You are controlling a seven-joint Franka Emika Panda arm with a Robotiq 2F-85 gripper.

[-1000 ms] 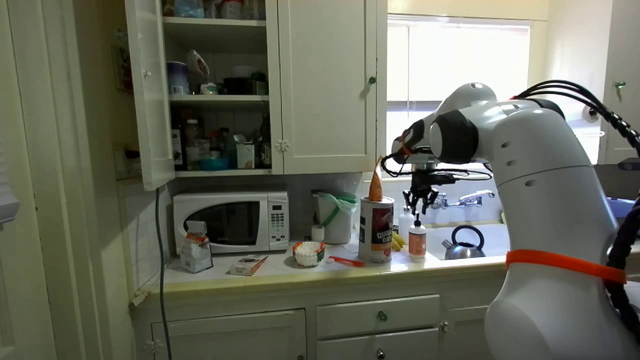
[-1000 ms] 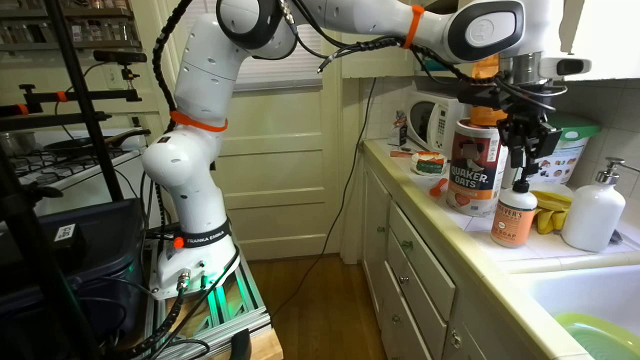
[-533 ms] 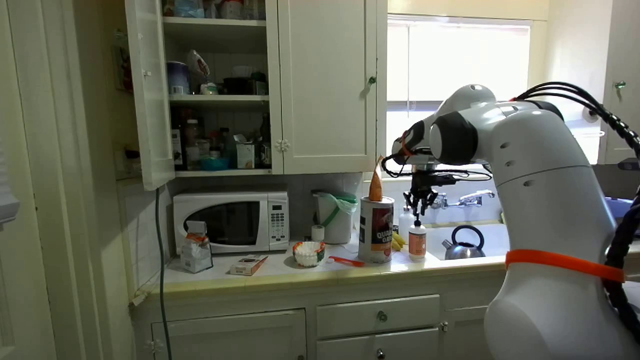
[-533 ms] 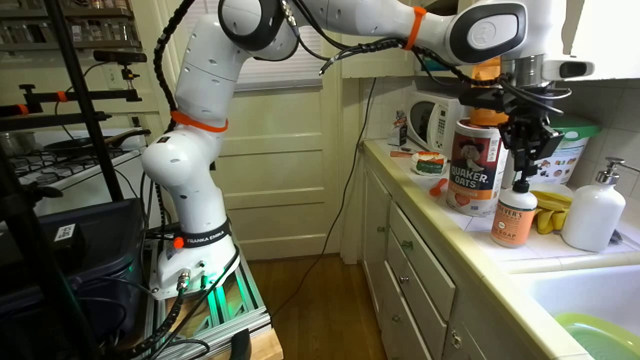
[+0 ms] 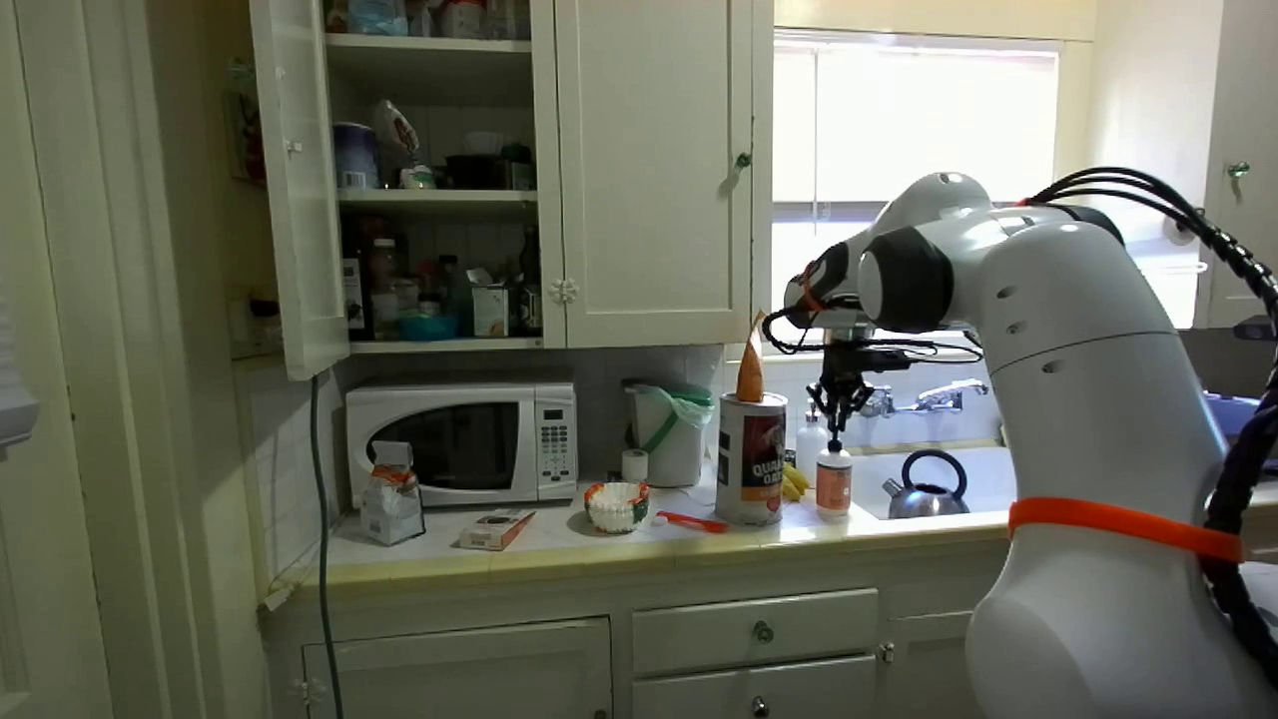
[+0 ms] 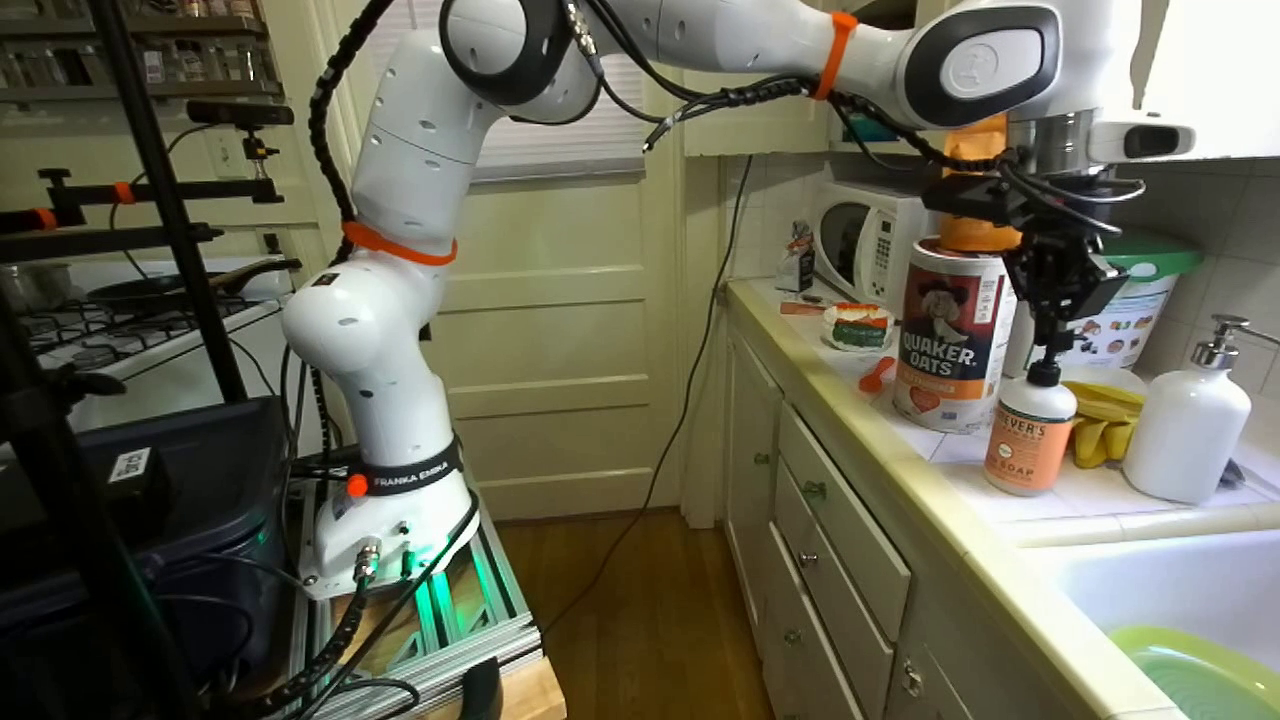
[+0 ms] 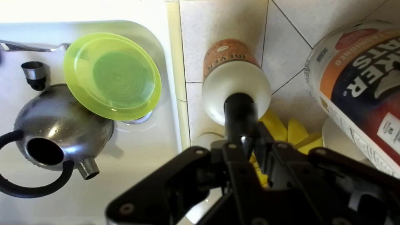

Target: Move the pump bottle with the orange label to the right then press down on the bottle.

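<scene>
Points claw (image 6: pixel 1055 340) straight down over the orange-labelled pump bottle (image 6: pixel 1029 437), clenched on its black pump head (image 7: pixel 239 101). Has fingers (image 7: pixel 239 175) drawn close together there, with the bottle directly beneath, upright on the tiled surface (image 6: pixel 960 470). Stands, in both exterior views, just right of the oats canister (image 5: pixel 751 459) and apart from it; in an exterior view, also left of a white dispenser bottle (image 6: pixel 1190 430), with yellow items (image 6: pixel 1105 440) on the far side, between the two bottles. Appears in the wrist view between the sink (image 7: pixel 134 150) on the left and the canister on the right. Shows, in that sink, a metal kettle (image 7: pixel 65 115) and a lime-green bowl (image 7: pixel 137 51).
</scene>
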